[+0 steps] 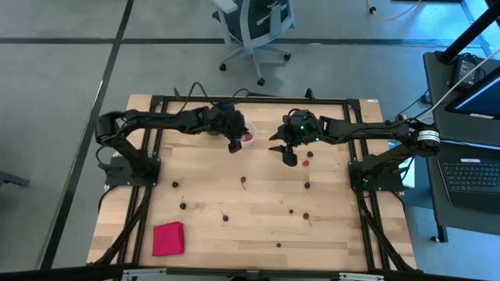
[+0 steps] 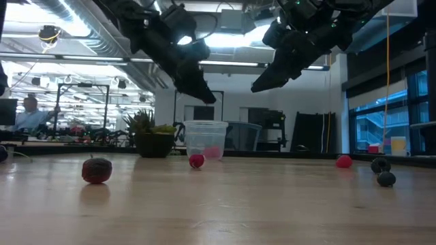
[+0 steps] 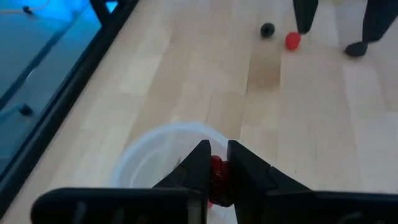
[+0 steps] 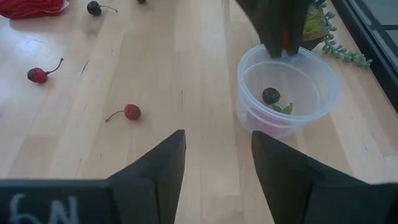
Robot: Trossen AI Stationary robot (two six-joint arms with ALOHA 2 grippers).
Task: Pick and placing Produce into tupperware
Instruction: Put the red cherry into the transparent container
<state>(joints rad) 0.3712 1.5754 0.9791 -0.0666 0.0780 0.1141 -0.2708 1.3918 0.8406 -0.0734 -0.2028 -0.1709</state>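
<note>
The clear round tupperware [image 4: 287,93] stands on the wooden table at the far middle, with a dark fruit [image 4: 270,95] inside it. My left gripper [image 3: 219,149] hangs just above the tupperware's rim [image 3: 140,149], shut on a small red fruit. My right gripper [image 4: 214,155] hovers open to the right of the tupperware [image 1: 249,139], with nothing between its fingers. More produce lies loose on the table, such as a stemmed red fruit [image 4: 131,112] and another [image 1: 244,181] near the centre. My left gripper pinches a small red fruit [image 3: 217,177] between its two fingers. The fingers slant down from the table's left side. The fruit is lifted clear, over the tupperware's open top.
A spiky green potted plant [image 2: 153,139] stands just left of the tupperware. A flat pink-red cloth [image 1: 168,238] lies at the near left. Several loose fruits [image 1: 291,211] dot the near half of the table; two [image 1: 309,154] lie under my right gripper. A black frame [image 1: 344,100] rims the table.
</note>
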